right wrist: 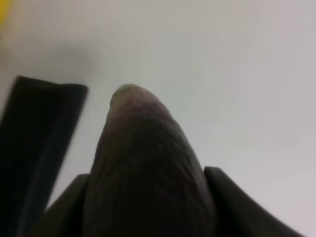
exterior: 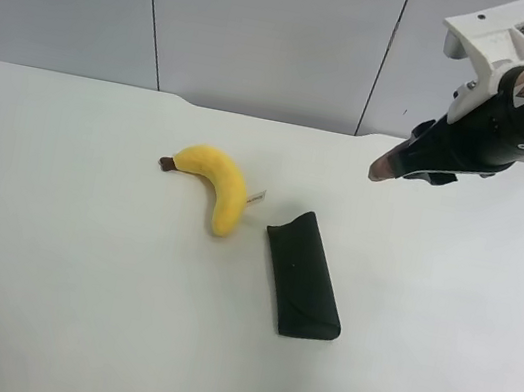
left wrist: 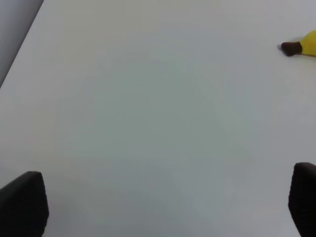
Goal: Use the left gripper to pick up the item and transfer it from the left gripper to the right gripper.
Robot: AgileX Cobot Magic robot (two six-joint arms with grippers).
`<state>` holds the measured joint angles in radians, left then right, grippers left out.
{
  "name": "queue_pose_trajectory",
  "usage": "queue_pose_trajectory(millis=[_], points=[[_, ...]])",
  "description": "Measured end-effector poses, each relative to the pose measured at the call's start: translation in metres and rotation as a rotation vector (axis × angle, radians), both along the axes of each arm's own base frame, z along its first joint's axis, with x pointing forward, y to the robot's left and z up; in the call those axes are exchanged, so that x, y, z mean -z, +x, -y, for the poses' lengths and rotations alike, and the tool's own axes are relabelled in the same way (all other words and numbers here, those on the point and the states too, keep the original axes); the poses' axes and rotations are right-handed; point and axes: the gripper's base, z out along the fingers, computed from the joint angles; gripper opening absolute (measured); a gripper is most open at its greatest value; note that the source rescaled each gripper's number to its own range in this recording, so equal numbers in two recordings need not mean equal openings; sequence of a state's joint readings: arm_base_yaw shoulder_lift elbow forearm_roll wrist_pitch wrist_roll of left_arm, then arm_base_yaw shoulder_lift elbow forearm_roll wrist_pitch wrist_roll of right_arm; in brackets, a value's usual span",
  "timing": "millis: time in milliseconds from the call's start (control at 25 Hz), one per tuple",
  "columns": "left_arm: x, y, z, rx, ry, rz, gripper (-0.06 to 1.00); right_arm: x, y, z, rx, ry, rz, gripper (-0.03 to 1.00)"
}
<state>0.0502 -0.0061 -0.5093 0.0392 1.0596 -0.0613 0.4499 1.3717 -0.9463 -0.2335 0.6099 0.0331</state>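
The eggplant, dark purple with a paler tip, fills the right wrist view between the two black fingers. In the exterior high view only its pinkish tip sticks out of my right gripper, on the black arm with the white bracket, held above the table at the back right. My left gripper is open and empty over bare white table, with only its fingertips showing. The left arm is out of the exterior high view.
A yellow banana lies near the table's middle; its brown stem end also shows in the left wrist view. A dark green flat case lies to the right of the banana, and shows in the right wrist view left of the eggplant.
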Motion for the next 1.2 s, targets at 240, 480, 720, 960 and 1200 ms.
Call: queue_pose_trajectory(millis=[240, 480, 720, 960, 1200], points=[[0.0, 0.0, 0.0, 0.0, 0.0, 0.0, 1.0, 0.021, 0.023, 0.005, 0.002, -0.041, 0.012, 0.01], [0.0, 0.0, 0.0, 0.0, 0.0, 0.0, 1.0, 0.05, 0.045, -0.003, -0.075, -0.092, 0.04, 0.01], [0.0, 0.0, 0.0, 0.0, 0.0, 0.0, 1.0, 0.085, 0.059, -0.011, -0.141, -0.133, 0.02, 0.01], [0.0, 0.0, 0.0, 0.0, 0.0, 0.0, 1.0, 0.108, 0.066, -0.013, -0.176, -0.163, -0.01, 0.01], [0.0, 0.0, 0.0, 0.0, 0.0, 0.0, 1.0, 0.109, 0.074, 0.001, -0.137, -0.144, 0.01, 0.01]])
